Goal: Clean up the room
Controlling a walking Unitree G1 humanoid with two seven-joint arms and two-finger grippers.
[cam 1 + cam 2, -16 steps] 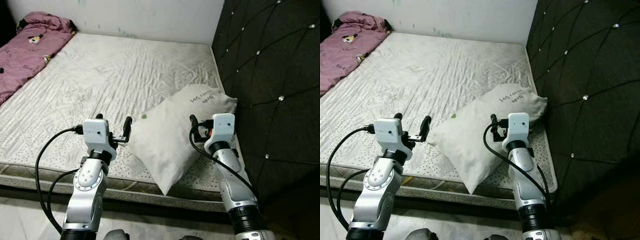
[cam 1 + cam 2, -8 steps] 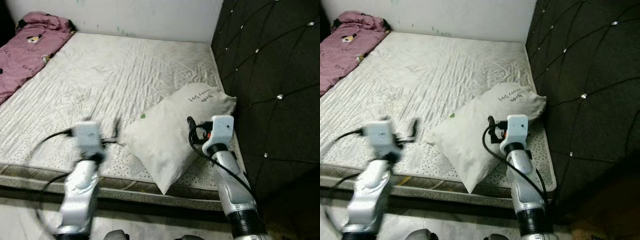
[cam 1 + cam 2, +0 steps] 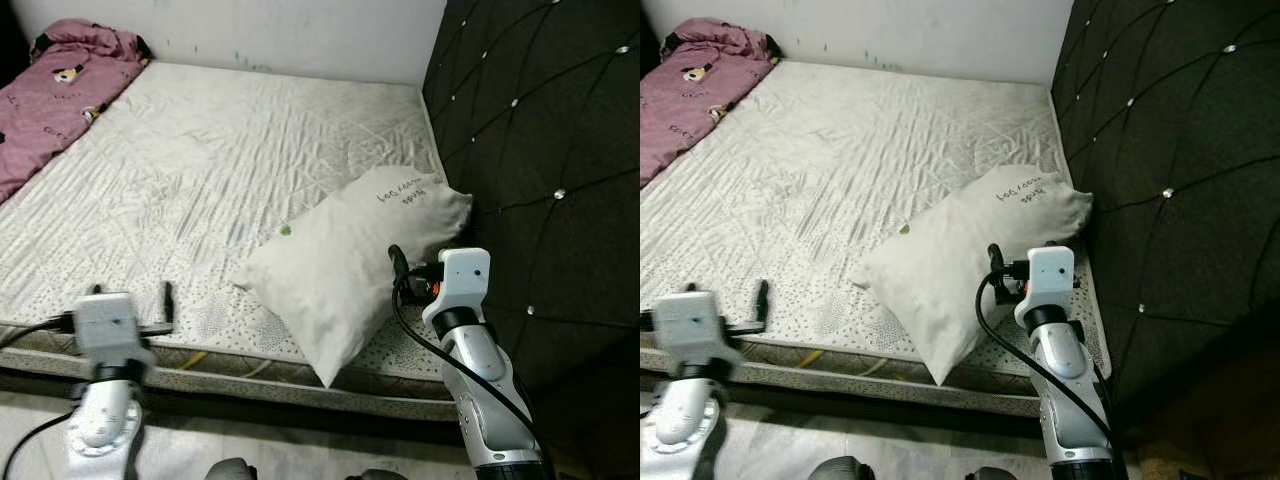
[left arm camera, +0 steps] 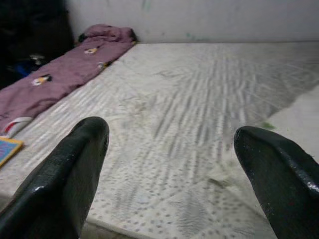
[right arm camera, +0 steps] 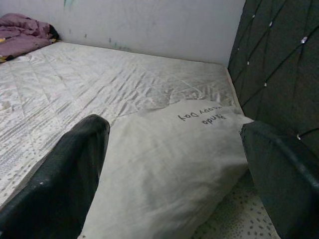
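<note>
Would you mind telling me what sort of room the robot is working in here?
Most likely a bedroom: a bare quilted mattress fills the space, a white pillow lies by the dark tufted headboard, and a pink blanket is bunched along the far side.

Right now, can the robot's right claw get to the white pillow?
Probably yes. The right claw is open and sits right at the edge of the pillow on the bed, with nothing between them.

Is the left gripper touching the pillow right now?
Apart. In the left eye view the left gripper sits well off the pillow, with bare mattress between them.
</note>
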